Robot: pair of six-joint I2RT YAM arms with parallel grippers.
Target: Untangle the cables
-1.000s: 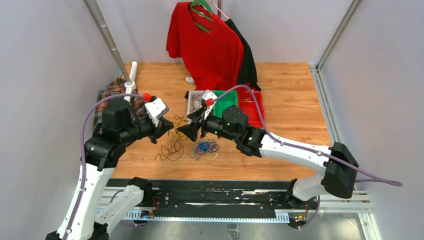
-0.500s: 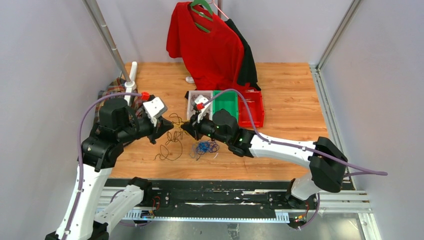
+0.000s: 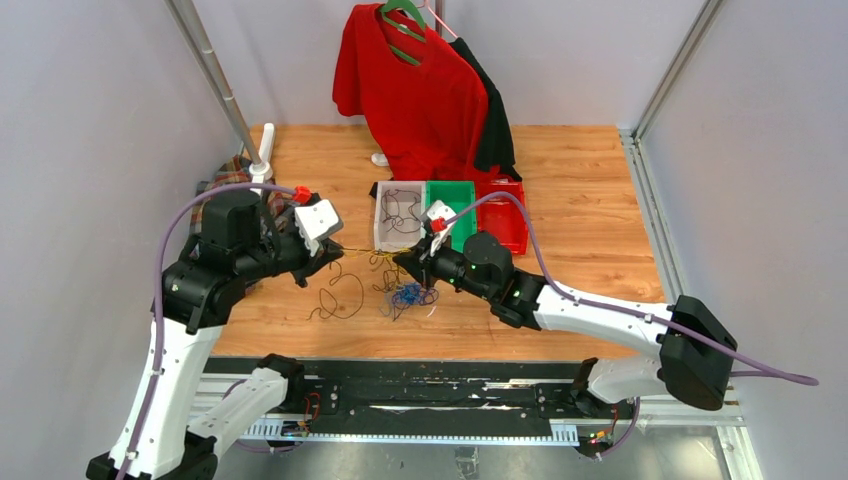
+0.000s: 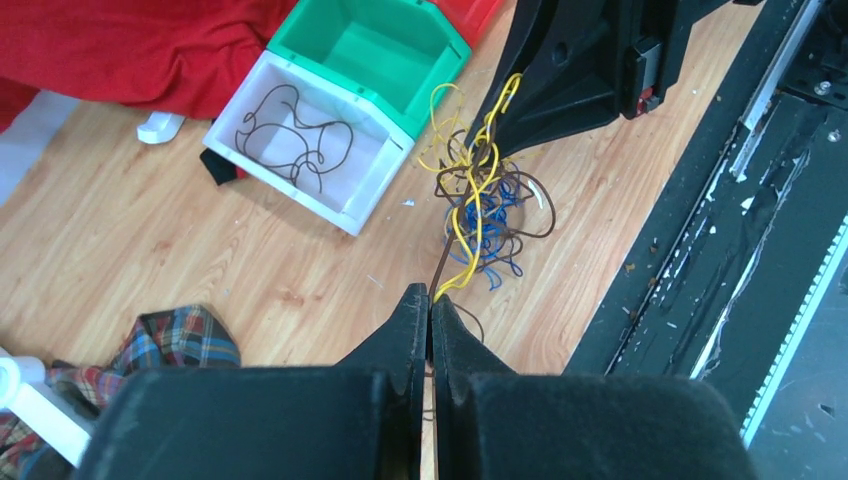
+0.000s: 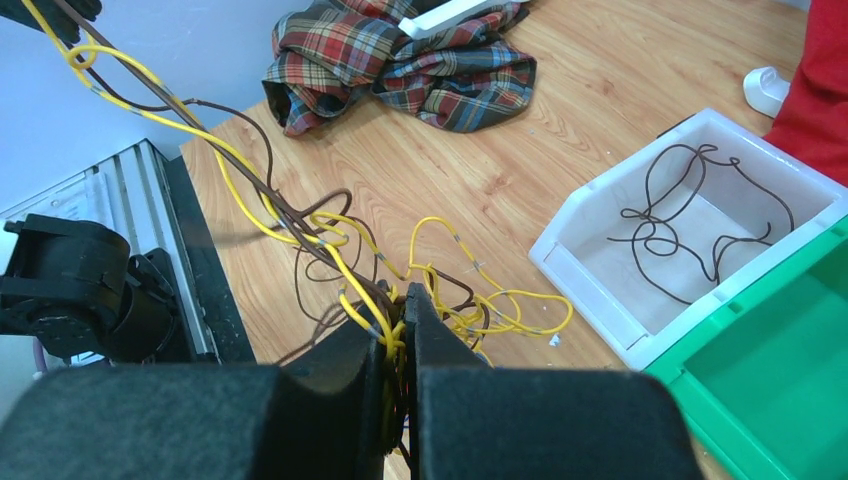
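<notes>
The cables (image 3: 395, 285) are a knot of yellow, dark brown and blue wires on the wooden table between my arms. My left gripper (image 3: 335, 250) is shut on a yellow cable (image 4: 478, 200) and a brown strand at its tips (image 4: 431, 298). My right gripper (image 3: 405, 262) is shut on yellow and brown cables, which bunch between its fingers (image 5: 402, 300). The yellow cable (image 5: 240, 170) runs raised from one gripper to the other. Blue cable (image 3: 410, 295) lies under the right gripper. A dark loop (image 3: 340, 295) rests on the table below the left gripper.
A white bin (image 3: 382, 215) holds a separate dark cable (image 5: 690, 215). Beside it stand a green bin (image 3: 455, 205) and a red bin (image 3: 505, 215). A red shirt (image 3: 415, 90) hangs behind them. A plaid cloth (image 3: 215, 190) and a metal pole (image 3: 220, 90) are at the left.
My right gripper went from open to shut on the cables beside the left gripper, then drew away to the right, stretching the yellow cable. The left gripper stayed shut and barely moved.
</notes>
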